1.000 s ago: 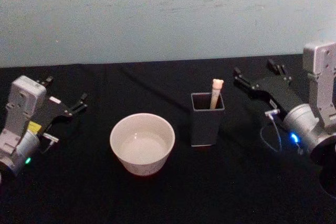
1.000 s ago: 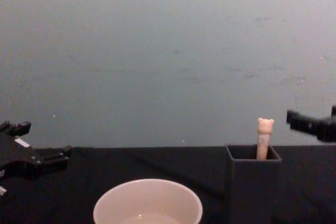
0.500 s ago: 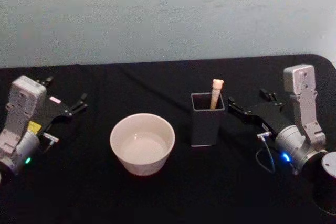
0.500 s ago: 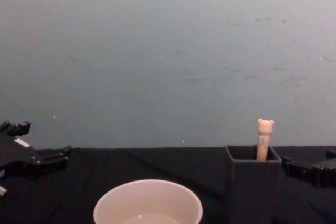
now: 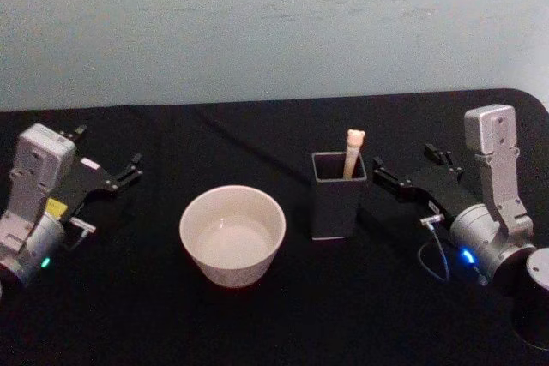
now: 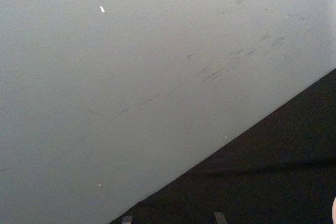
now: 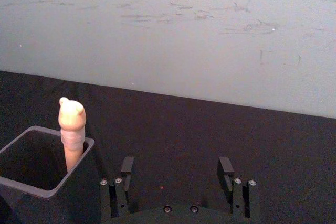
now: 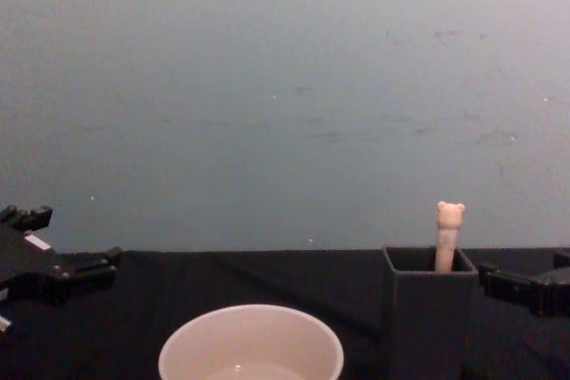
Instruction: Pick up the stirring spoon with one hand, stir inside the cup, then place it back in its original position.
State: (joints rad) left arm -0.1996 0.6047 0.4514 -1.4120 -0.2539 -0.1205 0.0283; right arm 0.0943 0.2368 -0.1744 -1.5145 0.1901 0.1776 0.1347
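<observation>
Stirring spoon (image 5: 352, 153) stands upright in holder (image 5: 338, 205), bear-head up; right claw (image 5: 403, 174) open.

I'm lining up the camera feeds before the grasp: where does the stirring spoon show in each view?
Head view: stirring spoon stands in the dark holder, right of the cup.
Chest view: bear head pokes above the holder, lower right.
Right wrist view: spoon at lower left, beside the open right gripper.
Left wrist view: not in it.
Shared landmark: the dark holder.
</observation>
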